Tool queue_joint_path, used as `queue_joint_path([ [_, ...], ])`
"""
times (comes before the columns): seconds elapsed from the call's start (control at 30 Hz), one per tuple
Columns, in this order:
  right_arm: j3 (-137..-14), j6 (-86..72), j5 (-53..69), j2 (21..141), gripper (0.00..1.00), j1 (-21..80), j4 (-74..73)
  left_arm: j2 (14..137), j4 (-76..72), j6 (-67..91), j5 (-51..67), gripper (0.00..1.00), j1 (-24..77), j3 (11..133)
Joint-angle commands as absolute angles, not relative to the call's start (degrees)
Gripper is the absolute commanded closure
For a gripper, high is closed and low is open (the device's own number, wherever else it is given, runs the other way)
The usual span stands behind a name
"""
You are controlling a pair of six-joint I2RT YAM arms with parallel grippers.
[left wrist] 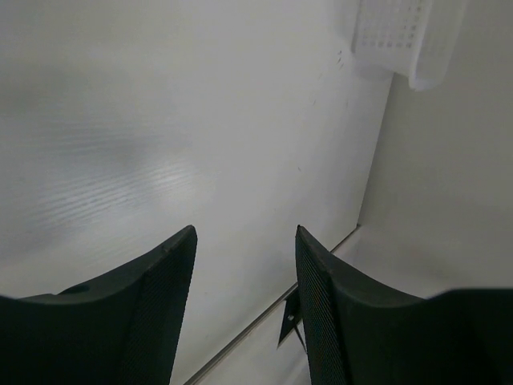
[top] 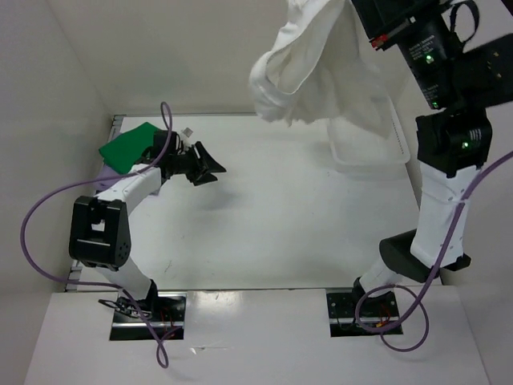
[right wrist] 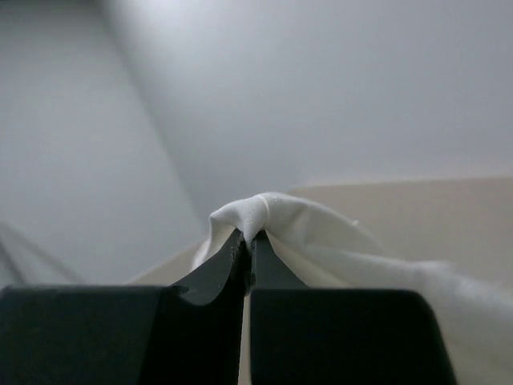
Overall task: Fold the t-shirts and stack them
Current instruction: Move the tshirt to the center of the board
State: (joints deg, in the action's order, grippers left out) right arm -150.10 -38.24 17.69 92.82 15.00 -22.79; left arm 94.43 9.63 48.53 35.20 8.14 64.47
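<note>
**White tee up in the air, needs spreading before it's laid down**

The creamy white t-shirt (top: 321,64) is held high over the back right of the counter (top: 280,224). It's pinched by one small fold in the closed right hand (right wrist: 247,241) and hangs bunched and crumpled, nothing flat. A second edge should probably be caught by the left hand (top: 207,170), which is open and empty, so the cloth can be stretched out. The green t-shirt (top: 128,147) is parked at the back left corner.

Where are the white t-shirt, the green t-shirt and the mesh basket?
white t-shirt (top: 321,64), top view, hanging bunched cloth.
green t-shirt (top: 128,149), top view, its flat middle.
mesh basket (left wrist: 397,36), left wrist view, perforated wall.
</note>
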Motion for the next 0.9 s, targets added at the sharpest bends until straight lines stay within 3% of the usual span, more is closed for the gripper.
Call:
queue_joint_path([
  [0.0, -154.59, -45.87, 23.64, 97.20, 1.00, 17.49, -16.80, 92.55, 7.73, 50.19, 37.79, 0.40, 4.93, 63.55],
  [0.23, -144.17, -51.50, 28.47, 99.92, 1.00, 14.78, -11.87, 85.88, 8.96, 50.19, 37.79, 0.40, -4.82, 61.08],
  [0.4, -111.83, -54.32, 34.44, 101.85, 0.98, 13.01, -0.19, 84.55, 8.96, 50.19, 37.27, 0.39, -9.76, 58.80],
  [0.47, -106.72, -52.92, 36.12, 109.48, 0.92, 13.01, 2.46, 84.55, 10.28, 48.88, 35.52, 0.39, -10.37, 58.80],
  [0.53, -111.06, -47.74, 34.29, 119.59, 0.84, 11.96, -6.72, 84.55, 12.56, 47.38, 32.36, 0.39, -9.76, 60.11],
  [0.57, -112.05, -46.85, 34.28, 121.79, 0.72, 11.17, -9.38, 84.55, 13.53, 45.28, 31.13, 0.37, -8.89, 60.12],
  [0.6, -112.06, -46.32, 34.28, 122.86, 0.65, 10.64, -10.71, 84.55, 15.80, 44.05, 29.55, 0.36, -8.18, 60.90],
  [0.7, -111.36, -41.42, 25.01, 118.93, 0.45, 10.63, -13.62, 84.55, 20.37, 39.82, 23.92, 0.32, -5.64, 61.44],
  [0.87, -99.52, -39.90, 16.71, 106.65, 0.38, 11.95, -14.86, 85.69, 25.13, 38.06, 21.01, 0.25, -2.03, 57.05],
])
